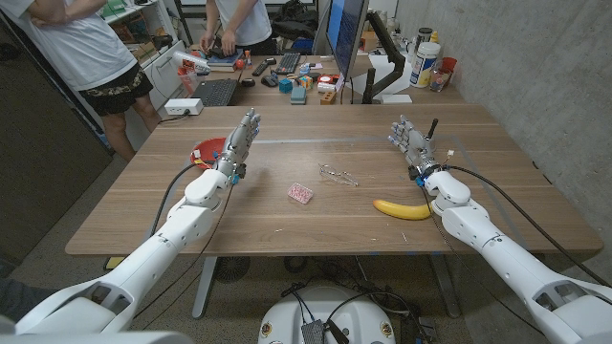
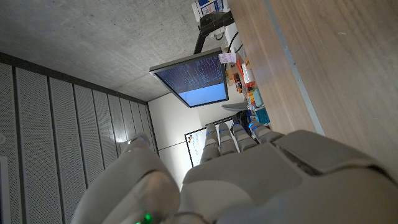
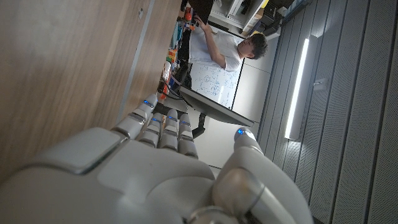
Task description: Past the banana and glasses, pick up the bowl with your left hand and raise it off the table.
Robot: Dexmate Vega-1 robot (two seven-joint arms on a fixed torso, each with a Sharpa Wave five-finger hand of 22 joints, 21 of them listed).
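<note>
Left hand: I see my left hand raised over the left part of the wooden table, standing on edge with its fingers straight and together, holding nothing. In the left wrist view the palm side of the hand shows, its fingers toward the far desk.
Bowl: the red bowl sits on the table just left of my left hand, partly hidden behind it. I cannot tell whether the hand touches it.
Right hand: my right hand is up over the far right of the table, fingers extended and apart, empty. The right wrist view shows its palm side.
Banana: the banana lies on the near right, close beside my right forearm.
Glasses: the glasses lie near the middle, between the two hands.
Pink object: a small pink item lies near the glasses, on their near left.
Background: a monitor and keyboard stand on the cluttered desk beyond, with two people at the far left.
</note>
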